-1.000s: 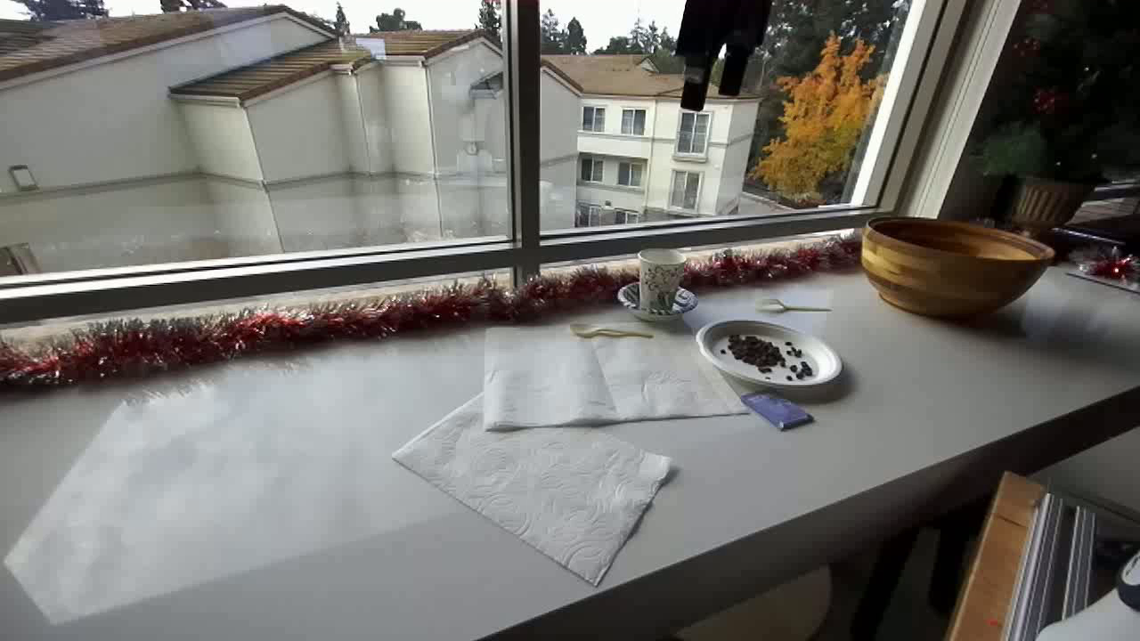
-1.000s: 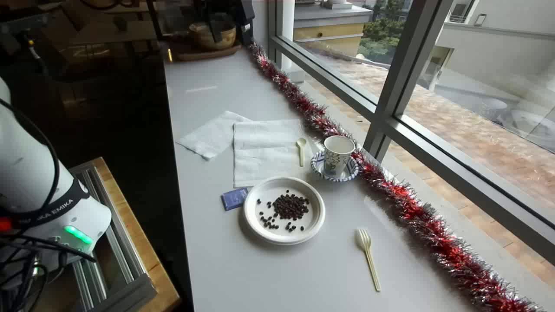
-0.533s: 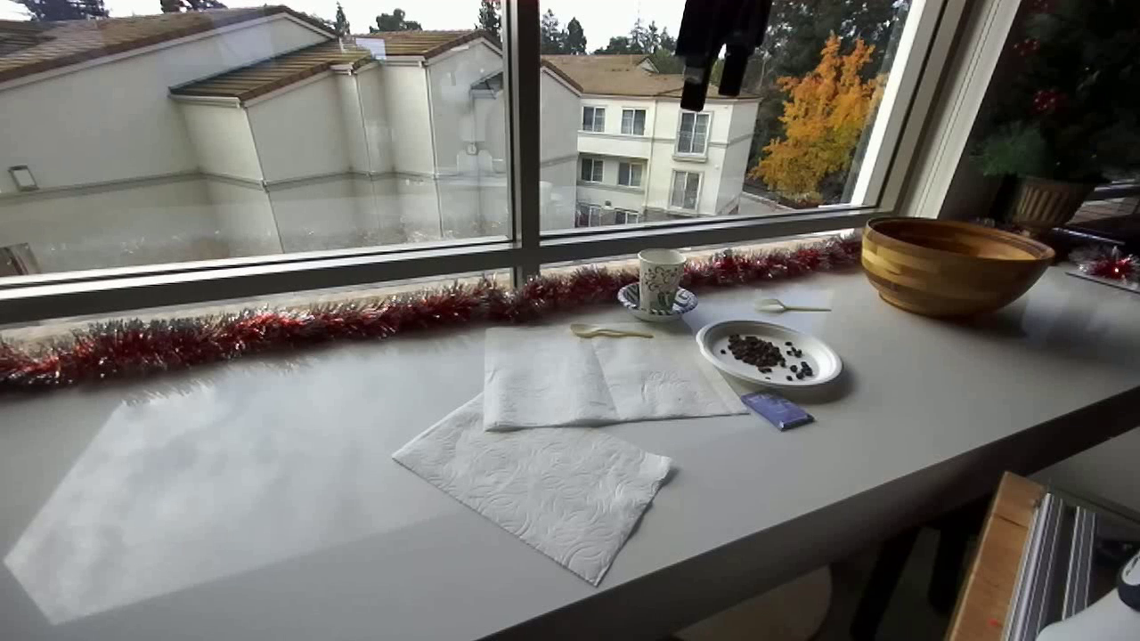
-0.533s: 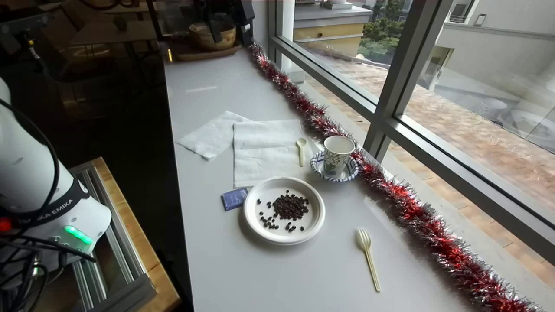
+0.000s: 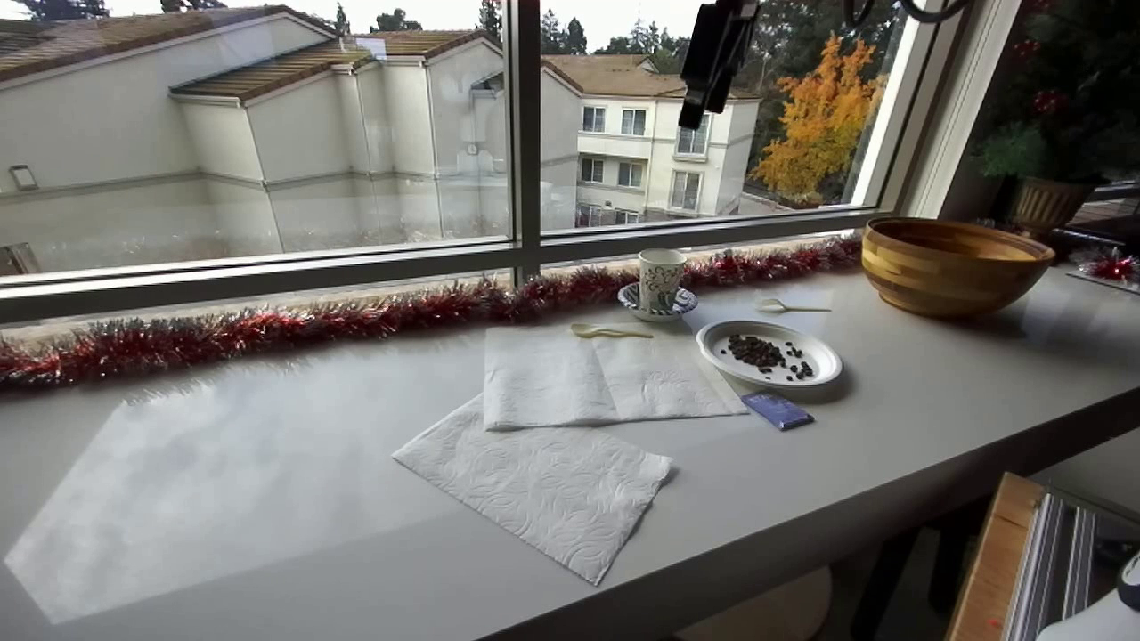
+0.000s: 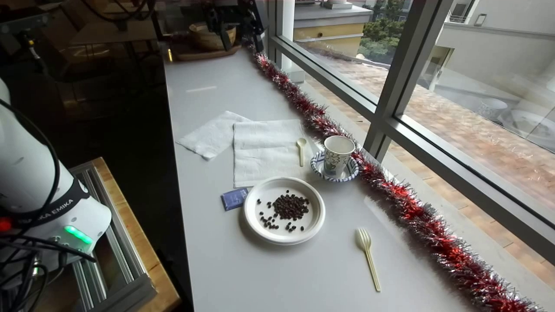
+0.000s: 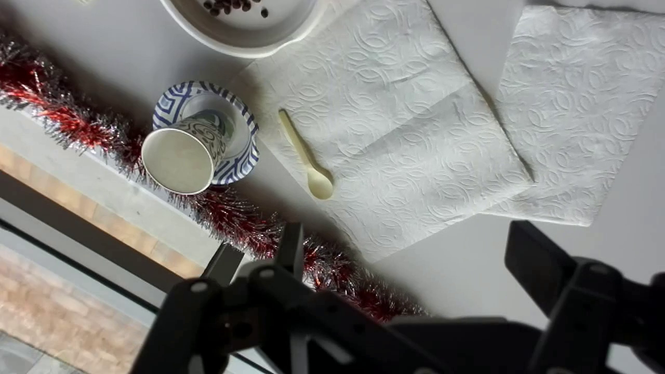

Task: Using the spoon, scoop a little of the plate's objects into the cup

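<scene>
1. Two fingers [image 7: 537,266] of the black gripper [image 7: 404,238] stand wide apart, well above the white table [image 6: 260,277].
2. The slim, pale tan spoon [image 7: 300,148] lies on a creased white embossed paper napkin [image 7: 415,145], its handle end towards the round, shallow-rimmed white plate [image 6: 277,184].
3. On the plate sits a heap of tiny dark brown-black pieces [image 6: 291,207], with more scattered loose beside it.
4. The small white cup [image 6: 337,159], printed with a scrolling pattern, stands upright on a little blue-and-white saucer [image 7: 245,161], near the spoon and just beside a red-and-silver tinsel garland [image 6: 403,200].
5. A flat blue-violet packet [image 6: 234,199] lies just beside the plate; whether they touch I cannot tell.
6. Across the plate from it, a pale tan fork [image 6: 368,256] lies on the table.
7. A second white embossed paper napkin [image 5: 543,499] lies partly under the first.
8. In an exterior view, a large round wooden bowl [image 5: 953,280] stands well apart from the napkins.
</scene>
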Controlling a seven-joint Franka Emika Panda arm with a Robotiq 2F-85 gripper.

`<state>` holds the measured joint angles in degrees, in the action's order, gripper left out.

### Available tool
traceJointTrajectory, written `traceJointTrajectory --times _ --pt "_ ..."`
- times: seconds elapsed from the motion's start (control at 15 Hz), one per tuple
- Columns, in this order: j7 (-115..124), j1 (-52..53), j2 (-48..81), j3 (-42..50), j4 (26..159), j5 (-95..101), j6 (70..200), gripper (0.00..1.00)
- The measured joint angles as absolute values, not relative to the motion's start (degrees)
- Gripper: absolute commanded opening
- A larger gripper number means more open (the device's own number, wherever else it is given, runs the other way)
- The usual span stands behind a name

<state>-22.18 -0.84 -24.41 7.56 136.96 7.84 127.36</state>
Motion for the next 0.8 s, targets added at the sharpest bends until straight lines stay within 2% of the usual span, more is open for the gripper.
traceJointTrajectory --times 0.2,0.4,0.8 --pt "-35.2 1.6 -21.5 15.3 140.3 3.8 138.5 1.00" --pt "-48.3 9.1 -18.4 25.3 143.0 -3.3 146.9 1.00" --pt "-73.0 28.4 -15.1 44.6 144.0 -23.9 151.7 1.00"
